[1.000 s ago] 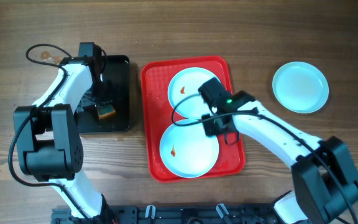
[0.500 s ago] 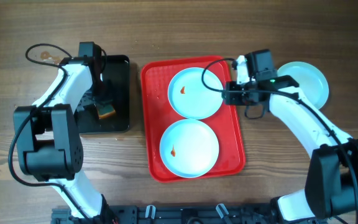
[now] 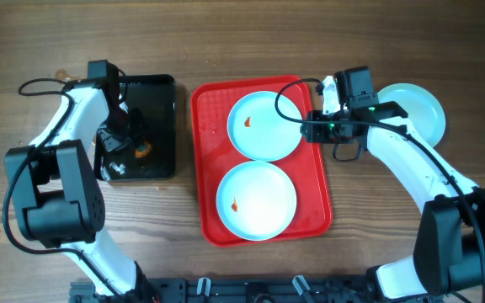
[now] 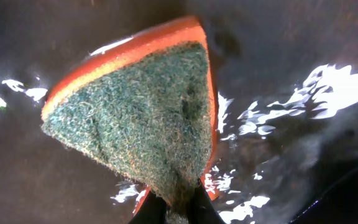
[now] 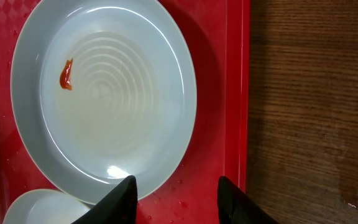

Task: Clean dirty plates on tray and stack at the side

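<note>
While left tool (image 4: 174,210) pinches the sponge (image 4: 135,112), right tool (image 5: 176,198) half parted, empty, above red tray (image 5: 232,93) beside stained plate (image 5: 123,93).

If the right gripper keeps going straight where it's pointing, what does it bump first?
Probably the rim of the stained plate, or the red tray just beside it; depth is hard to judge.

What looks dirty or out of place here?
The far plate and near plate on the red tray are each stained orange-red. The black tray glistens wet around the sponge. Nothing seems tipped or broken.
</note>
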